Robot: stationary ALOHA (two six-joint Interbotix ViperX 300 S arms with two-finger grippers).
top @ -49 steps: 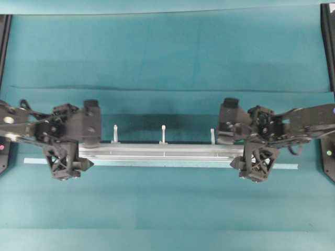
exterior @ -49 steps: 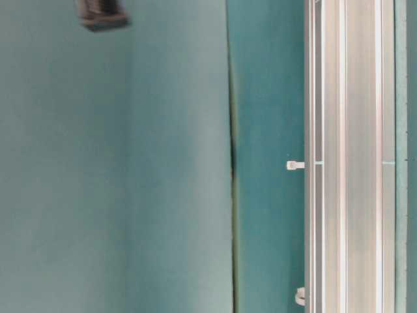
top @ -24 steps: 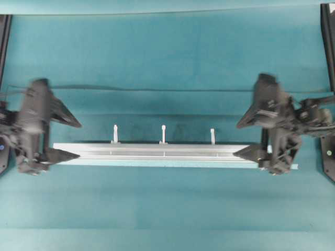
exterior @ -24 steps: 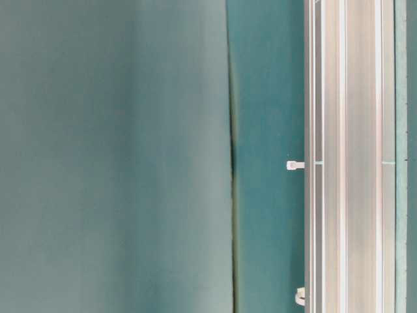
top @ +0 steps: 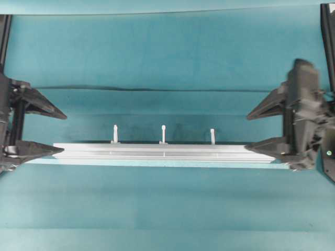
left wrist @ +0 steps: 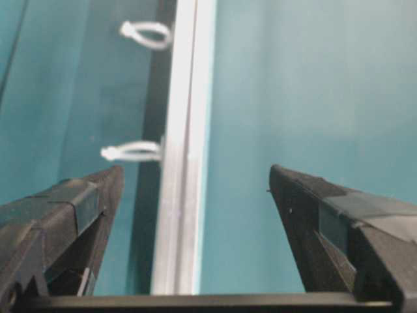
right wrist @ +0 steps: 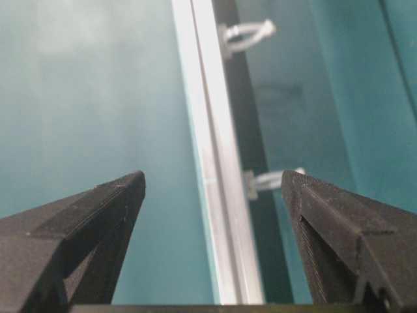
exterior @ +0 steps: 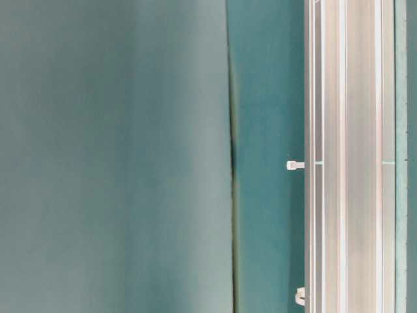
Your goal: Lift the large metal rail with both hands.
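The large metal rail (top: 163,152) lies flat on the teal table, running left to right, with three white pegs (top: 163,134) along its far edge. My left gripper (top: 64,133) is open and empty at the rail's left end, its near finger over that end. My right gripper (top: 247,133) is open and empty at the right end. In the left wrist view the rail (left wrist: 181,163) runs between the wide-spread fingers (left wrist: 85,202). The right wrist view shows the rail (right wrist: 216,163) the same way. The table-level view shows the rail (exterior: 348,156) and two pegs (exterior: 294,165).
A thin pale tape strip (top: 157,163) lies along the rail's near side and sticks out past both ends. A crease in the teal cloth (top: 157,90) runs across behind the rail. Black frame posts (top: 328,42) stand at the far corners.
Both grippers were down over the rail a little in from its ends. They have swung outward to the ends and now point inward with jaws wide. The rail has not moved.
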